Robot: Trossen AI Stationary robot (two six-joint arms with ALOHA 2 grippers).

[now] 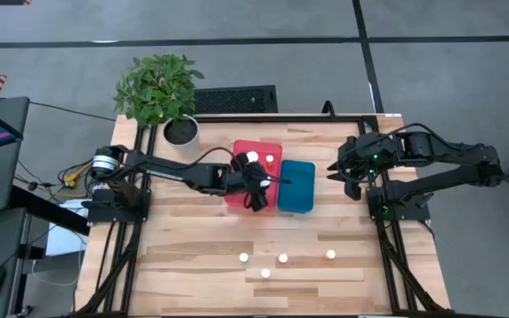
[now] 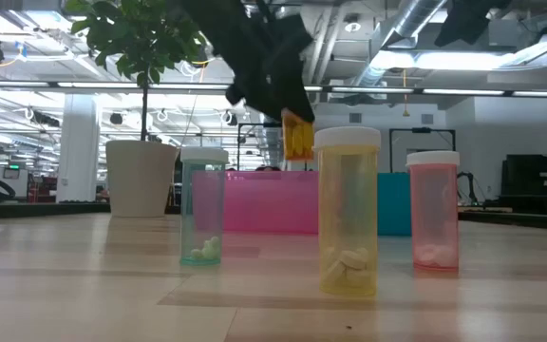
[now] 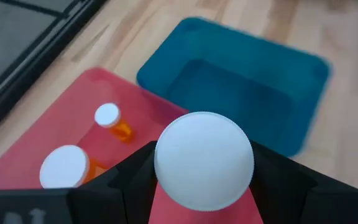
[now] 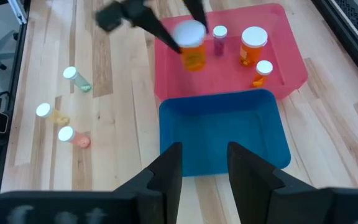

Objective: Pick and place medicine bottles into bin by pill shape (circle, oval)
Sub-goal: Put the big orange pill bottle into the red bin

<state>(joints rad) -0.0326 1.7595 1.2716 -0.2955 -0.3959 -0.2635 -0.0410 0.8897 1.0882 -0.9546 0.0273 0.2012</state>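
My left gripper (image 1: 257, 187) is shut on an amber bottle with a white cap (image 3: 204, 160), above the red bin (image 1: 246, 196). The same bottle shows in the right wrist view (image 4: 192, 46) and the low view (image 2: 297, 135). Three more white-capped bottles lie in the red bin (image 4: 253, 43). Several bottles stand on their bases on the table near the front (image 1: 264, 273); in the low view they are teal (image 2: 202, 204), yellow (image 2: 348, 223) and pink (image 2: 434, 209). My right gripper (image 4: 204, 163) is open and empty, near the table's right side (image 1: 343, 170), facing the blue bin (image 4: 222, 134). My left gripper pinches the amber bottle's body (image 3: 165, 202) just under its white cap, one finger (image 3: 132, 177) on each side. The fingers slant down from the table's left. The bottle is cap up, lifted clear over the red bin.
The blue bin (image 1: 296, 185) sits right beside the red bin, on its right. A potted plant (image 1: 162, 93) stands at the table's far left. A black frame (image 1: 387, 221) runs along both side edges.
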